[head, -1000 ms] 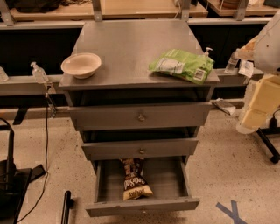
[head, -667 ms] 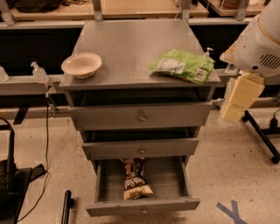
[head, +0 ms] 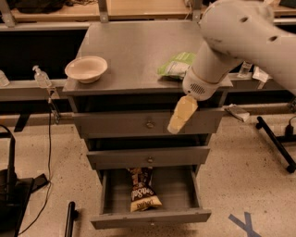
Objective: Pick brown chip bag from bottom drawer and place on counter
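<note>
A: Where's the brown chip bag (head: 142, 190)?
B: Lying inside the open bottom drawer (head: 150, 217). Probably light, crinkly and crushable; pinch it mid-body.
A: The hand (head: 181, 115)?
B: Well above that drawer. Open or closed, I can't tell.

This looks like a robot lab: speckled floor (head: 249, 180), loose cables (head: 48, 152), a blue tape cross (head: 245, 224), wooden tables (head: 148, 7) behind the back edge of the counter (head: 134, 51). The gripper (head: 181, 115) hangs below its front edge, toward the right.
</note>
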Tool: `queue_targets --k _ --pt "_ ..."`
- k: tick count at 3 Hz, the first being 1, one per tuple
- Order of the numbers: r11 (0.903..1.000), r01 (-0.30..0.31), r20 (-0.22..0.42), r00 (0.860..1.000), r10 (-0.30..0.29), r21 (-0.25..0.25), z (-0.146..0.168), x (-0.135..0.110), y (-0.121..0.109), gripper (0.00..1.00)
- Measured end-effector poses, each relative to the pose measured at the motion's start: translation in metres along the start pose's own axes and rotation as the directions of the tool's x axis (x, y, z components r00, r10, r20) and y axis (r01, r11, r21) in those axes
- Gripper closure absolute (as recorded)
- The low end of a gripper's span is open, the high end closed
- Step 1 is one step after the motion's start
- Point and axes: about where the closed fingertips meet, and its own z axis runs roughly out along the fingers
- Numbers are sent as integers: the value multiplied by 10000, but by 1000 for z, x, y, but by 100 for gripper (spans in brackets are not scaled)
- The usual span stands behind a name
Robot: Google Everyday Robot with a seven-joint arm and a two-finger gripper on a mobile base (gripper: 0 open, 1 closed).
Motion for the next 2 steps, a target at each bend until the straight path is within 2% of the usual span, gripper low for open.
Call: queue_targets --k 1,2 --pt "9897 -1433 -716 9871 1433 51 37 7 -2 0" --pt "9691 -2465 -808 9657 2466 117 41 8 0 0"
